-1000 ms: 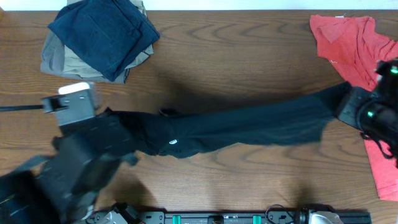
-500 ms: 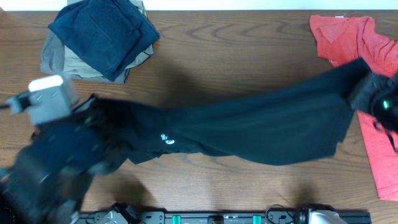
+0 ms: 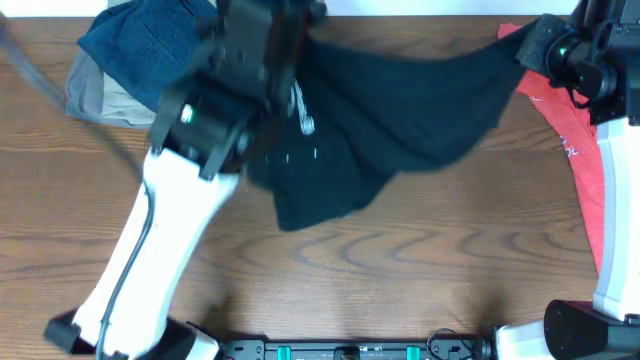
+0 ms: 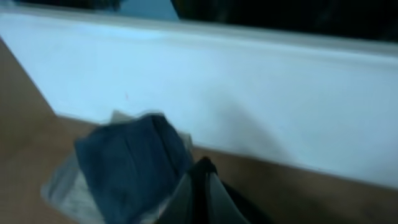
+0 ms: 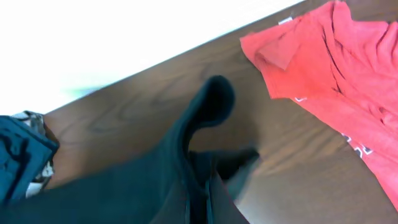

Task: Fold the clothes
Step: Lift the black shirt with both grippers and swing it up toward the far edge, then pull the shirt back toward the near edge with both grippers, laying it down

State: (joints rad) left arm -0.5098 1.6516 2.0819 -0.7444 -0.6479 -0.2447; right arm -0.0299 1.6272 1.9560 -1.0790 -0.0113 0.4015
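While the near desk [image 3: 400, 290] right of the left arm [image 3: 190, 120] lies open, bare brown wood grain, the far edge is crowded; at far left a navy garment [image 3: 140, 40] sits folded on a khaki garment [image 3: 92, 98], at the desk's rim; the left arm's white link slants across the near-left corner; the left jaws are pressed together on the left end of the black garment [image 3: 400, 90], just beside the navy garment; the black garment stretches along the far edge to the right jaws, which pinch its other end near the far-right corner, above the red shirt [image 3: 585, 190]; between the two grips it sags in soft folds, one lobe drooping toward mid-desk; small white marks show near the left grip; its cloth looks matte and limp, the red shirt thin and creased.
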